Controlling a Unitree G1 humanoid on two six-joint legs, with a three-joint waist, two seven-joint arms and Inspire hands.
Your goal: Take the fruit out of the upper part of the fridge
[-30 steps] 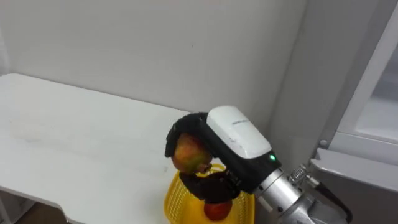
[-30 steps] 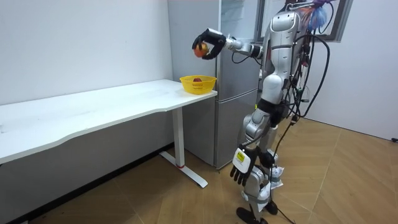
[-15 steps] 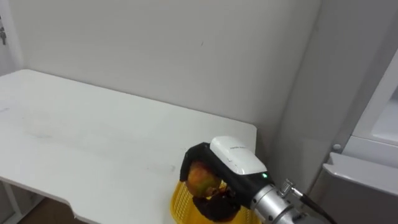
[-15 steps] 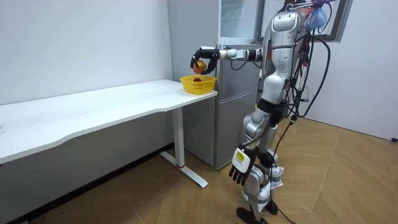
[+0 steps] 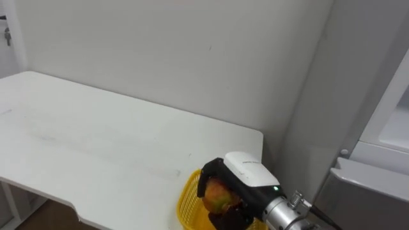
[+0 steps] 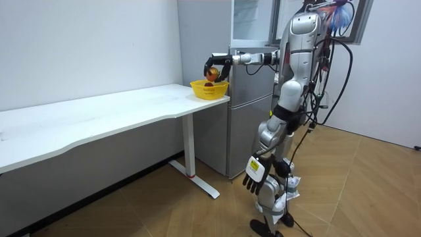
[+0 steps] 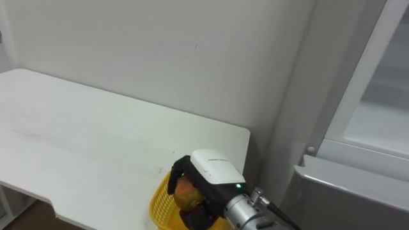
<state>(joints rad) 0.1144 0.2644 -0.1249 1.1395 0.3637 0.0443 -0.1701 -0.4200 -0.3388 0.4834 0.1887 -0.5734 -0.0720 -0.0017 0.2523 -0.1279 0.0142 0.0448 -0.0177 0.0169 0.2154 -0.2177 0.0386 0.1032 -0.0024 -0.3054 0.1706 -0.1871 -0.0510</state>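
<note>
Round red-yellow fruit (image 5: 218,195); clutched in right hand (image 5: 246,181); hanging just above yellow basket (image 5: 186,202) at table (image 5: 96,147) end.

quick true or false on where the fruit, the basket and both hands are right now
1. The right hand is curled round a red-yellow fruit. True.
2. The fruit lies on the table, far from the basket. False: it is held in the right hand, over the yellow basket.
3. The yellow basket sits at the end of the table next to the fridge. True.
4. The left hand grips a second fruit. False: in the room view it hangs beside the robot's leg, fingers relaxed and holding nothing.
</note>
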